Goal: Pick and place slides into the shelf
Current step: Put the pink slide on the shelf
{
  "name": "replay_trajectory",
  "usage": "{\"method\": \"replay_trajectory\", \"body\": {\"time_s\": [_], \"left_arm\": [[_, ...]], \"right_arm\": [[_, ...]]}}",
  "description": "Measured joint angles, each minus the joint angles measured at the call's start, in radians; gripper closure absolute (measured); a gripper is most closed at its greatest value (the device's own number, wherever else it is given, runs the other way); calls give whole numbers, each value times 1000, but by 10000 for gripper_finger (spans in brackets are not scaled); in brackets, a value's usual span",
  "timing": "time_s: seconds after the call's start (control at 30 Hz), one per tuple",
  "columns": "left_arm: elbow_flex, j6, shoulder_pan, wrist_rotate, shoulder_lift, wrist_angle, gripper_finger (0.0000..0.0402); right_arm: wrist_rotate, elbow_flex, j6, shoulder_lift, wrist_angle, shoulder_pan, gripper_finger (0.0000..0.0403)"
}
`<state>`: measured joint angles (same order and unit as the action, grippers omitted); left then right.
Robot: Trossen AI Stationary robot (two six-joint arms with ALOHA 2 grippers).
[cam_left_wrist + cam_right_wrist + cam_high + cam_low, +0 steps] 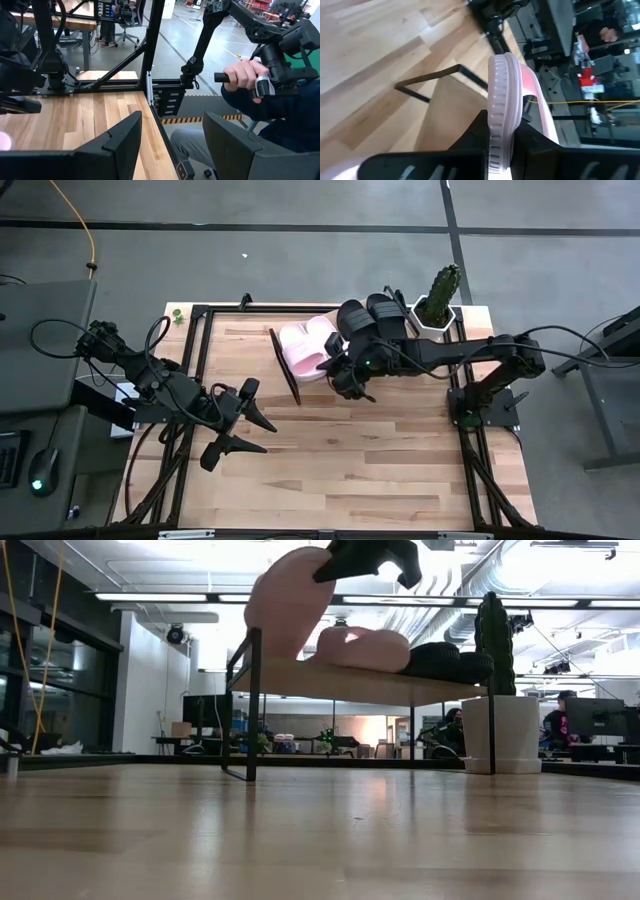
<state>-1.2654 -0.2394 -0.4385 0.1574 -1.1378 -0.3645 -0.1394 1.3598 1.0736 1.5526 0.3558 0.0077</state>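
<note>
The light-wood shelf [300, 380] with dark end panels stands at the table's far middle. Two black slides [372, 317] and one pink slide [322, 330] lie on its plank [350, 680]. The other pink slide [290, 600] stands tilted over the shelf's left end, and my right gripper [365, 555] is shut on it from above. My left gripper [240, 428] hangs open over the table's left middle, away from the shelf, with nothing between its fingers [122, 145]. My right gripper [502, 132] pinches the pink slide by the ribbed edge of its sole [501, 95], one finger [475, 135] on each flat side. It comes from above at the slide's raised end. The slide is tilted on edge, its lower end [262, 635] at the shelf's left end.
A white hexagonal pot with a cactus [437, 302] stands just right of the shelf near the far right corner. A black frame [200, 330] borders the table. Bare wood [350, 470] spreads across the near half. A person's hand [245, 77] on a handle shows beyond the table.
</note>
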Motion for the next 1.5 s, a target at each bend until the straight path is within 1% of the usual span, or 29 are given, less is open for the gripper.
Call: {"method": "replay_trajectory", "body": {"time_s": [0.17,0.3,0.57,0.83,0.97,1.23,1.37,1.5], "left_arm": [[1,0,0,0,0,-5,202],[1,0,0,0,0,-1,202],[1,4,0,0,0,2,202],[1,3,0,0,0,5,202],[1,3,0,0,0,4,202],[1,3,0,1,0,4,202],[1,3,0,1,0,5,202],[1,3,0,1,0,5,202]], "right_arm": [[40,0,-46,24,24,2,393],[31,0,-72,41,46,15,393],[41,0,-134,45,72,20,393],[50,2,-202,44,133,22,393],[56,2,-236,44,152,22,387],[115,2,-288,44,165,20,384],[124,2,-316,44,176,20,383],[135,2,-350,44,191,20,367]]}}
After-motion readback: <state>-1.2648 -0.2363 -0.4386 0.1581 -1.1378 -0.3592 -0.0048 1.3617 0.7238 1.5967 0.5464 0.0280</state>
